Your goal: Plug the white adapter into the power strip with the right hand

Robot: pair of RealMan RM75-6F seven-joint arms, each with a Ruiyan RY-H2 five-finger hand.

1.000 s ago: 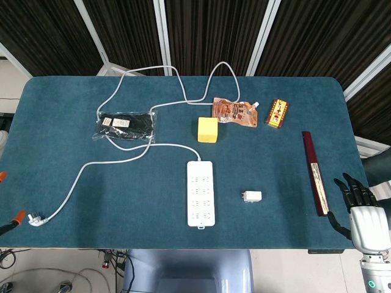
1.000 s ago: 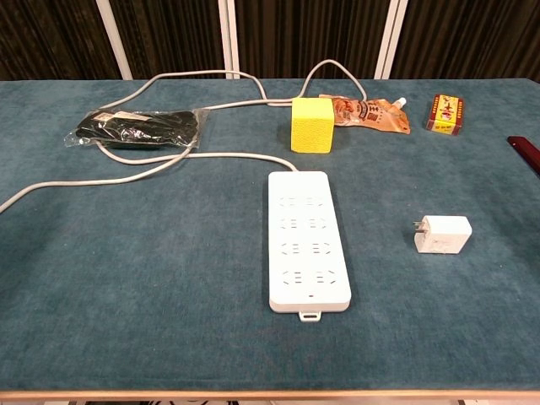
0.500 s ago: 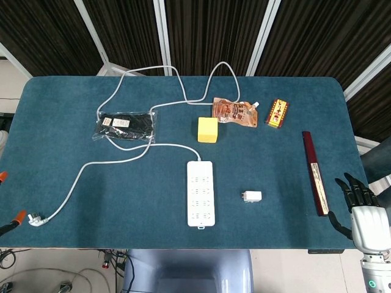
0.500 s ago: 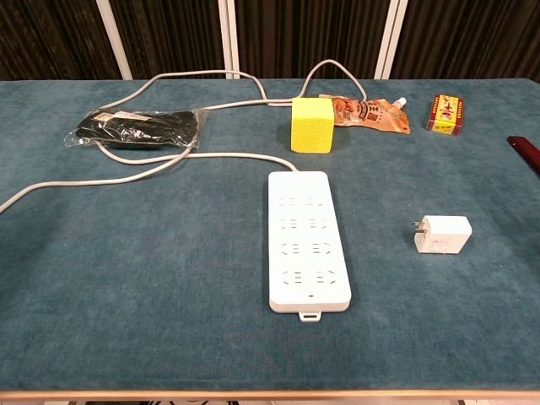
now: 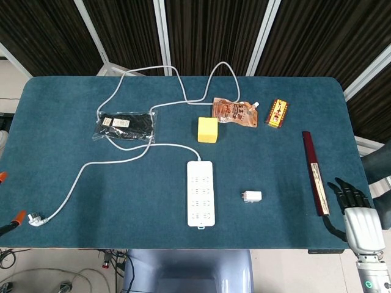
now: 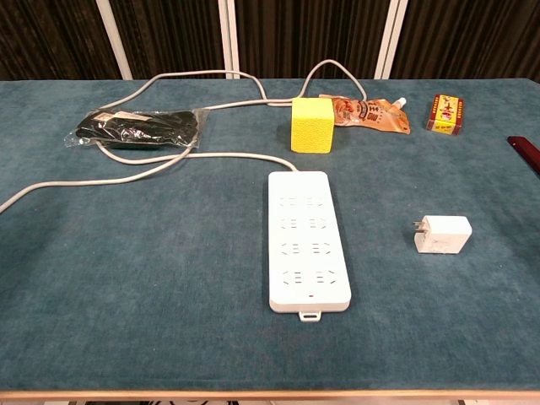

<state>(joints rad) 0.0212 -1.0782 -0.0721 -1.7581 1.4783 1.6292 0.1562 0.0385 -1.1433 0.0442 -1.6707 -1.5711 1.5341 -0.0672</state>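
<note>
The white adapter (image 5: 252, 196) (image 6: 444, 234) lies on the blue table, prongs pointing left toward the white power strip (image 5: 200, 193) (image 6: 308, 239), which lies lengthwise a short way to its left. My right hand (image 5: 355, 213) hovers at the table's near right corner, well to the right of the adapter, its dark fingers spread and holding nothing. It shows only in the head view. The left hand's fingertips show at the left edge of the head view.
A dark red long box (image 5: 315, 173) lies between the right hand and the adapter. Farther back sit a yellow cube (image 5: 208, 129), an orange pouch (image 5: 234, 112) and a small red-yellow box (image 5: 277, 113). A black bagged item (image 5: 127, 126) and the strip's cord (image 5: 91, 168) occupy the left.
The right hand has shifted slightly left and toward the table's near edge. Nothing on the table has moved.
</note>
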